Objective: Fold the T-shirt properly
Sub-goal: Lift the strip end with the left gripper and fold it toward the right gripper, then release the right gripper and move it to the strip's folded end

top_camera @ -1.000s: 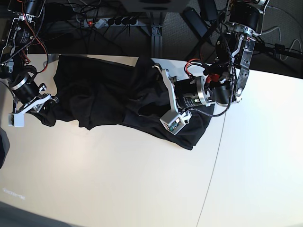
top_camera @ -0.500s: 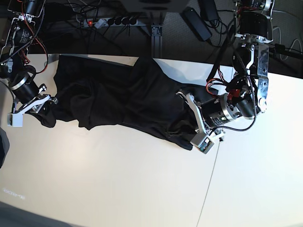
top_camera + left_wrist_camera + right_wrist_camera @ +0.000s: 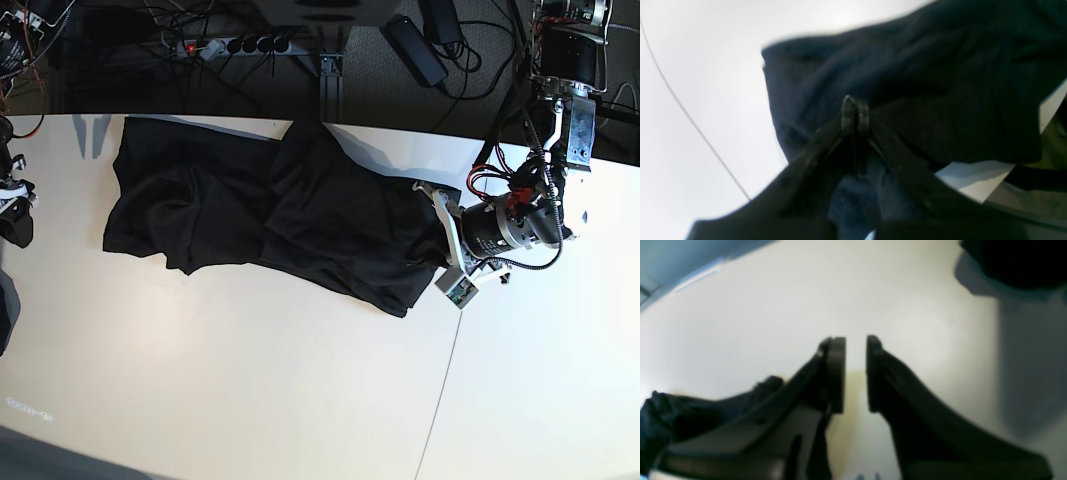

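A pale surface (image 3: 250,400) fills most of the base view, with a dark strip of cables and a power strip (image 3: 235,45) along the top edge behind it. The T-shirt (image 3: 260,215) lies crumpled across the upper middle of the frame, bunched and wrinkled, its top border close to the surface's back edge.

The left gripper (image 3: 443,250) sits at the shirt's right-hand end; in its wrist view the fingers (image 3: 848,115) are clenched together with dark cloth gathered around them, so it appears to be pinching a fold of the T-shirt. The right gripper (image 3: 855,373) is at the far left edge of the base view, mostly out of frame, its fingers parted over bare surface and grasping nothing.

The pinch looks shallow and may catch more than one layer, so a pull could slip off or drag the whole heap instead of spreading it. With the left side unheld, the cloth could slide toward the back edge. The lower half of the frame offers ample open room.
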Controlling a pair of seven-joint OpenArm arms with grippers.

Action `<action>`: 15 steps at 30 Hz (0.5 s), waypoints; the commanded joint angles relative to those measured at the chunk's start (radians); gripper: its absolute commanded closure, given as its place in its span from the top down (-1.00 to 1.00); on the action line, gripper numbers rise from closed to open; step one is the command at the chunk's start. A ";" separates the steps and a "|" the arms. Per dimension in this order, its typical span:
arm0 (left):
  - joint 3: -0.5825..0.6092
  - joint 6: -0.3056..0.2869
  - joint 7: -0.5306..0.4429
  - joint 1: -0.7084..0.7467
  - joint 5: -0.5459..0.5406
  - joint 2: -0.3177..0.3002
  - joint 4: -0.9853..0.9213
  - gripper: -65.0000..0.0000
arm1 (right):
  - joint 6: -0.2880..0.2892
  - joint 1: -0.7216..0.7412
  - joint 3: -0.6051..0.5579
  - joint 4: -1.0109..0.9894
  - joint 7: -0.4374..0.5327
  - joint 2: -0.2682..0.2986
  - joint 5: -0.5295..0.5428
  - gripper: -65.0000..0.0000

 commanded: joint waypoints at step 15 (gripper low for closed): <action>-0.004 0.015 -0.021 -0.016 -0.019 -0.014 -0.046 -1.00 | 0.056 -0.157 -0.111 0.005 -0.001 0.006 0.048 0.25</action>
